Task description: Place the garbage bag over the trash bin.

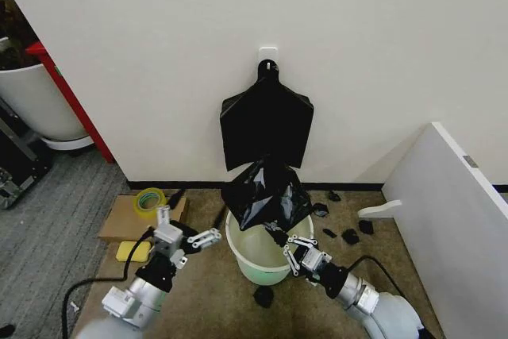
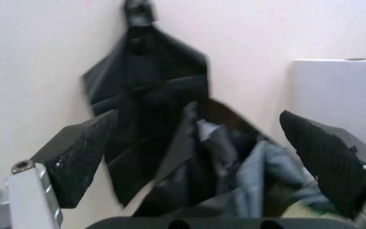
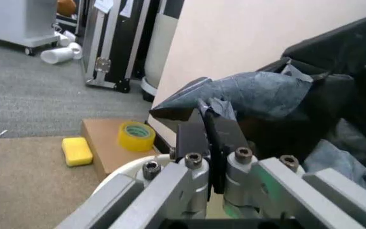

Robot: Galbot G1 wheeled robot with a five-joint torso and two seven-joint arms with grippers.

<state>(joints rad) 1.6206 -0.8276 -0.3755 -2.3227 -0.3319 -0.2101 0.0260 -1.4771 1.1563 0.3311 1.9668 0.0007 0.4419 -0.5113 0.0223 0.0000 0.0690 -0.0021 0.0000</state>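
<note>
Right gripper [image 1: 280, 240] was clamped on the bag [image 1: 266, 196] edge, bag bunched just above the bin [image 1: 238, 248]. Left gripper [image 1: 189, 232] sat wide open beside it. Mid-draping; next probably needs the mouth spread over the rim.

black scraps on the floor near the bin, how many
6: four right of the trash bin by the white panel, one small between them, one in front. More may be hidden.

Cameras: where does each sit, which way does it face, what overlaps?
Head: high, looking down at trash bin; both arms show.
Left wrist: behind open left gripper, facing garbage bag and wall.
Right wrist: behind right gripper, shut on the bag, facing tape roll.
Shared: all see the bag.
</note>
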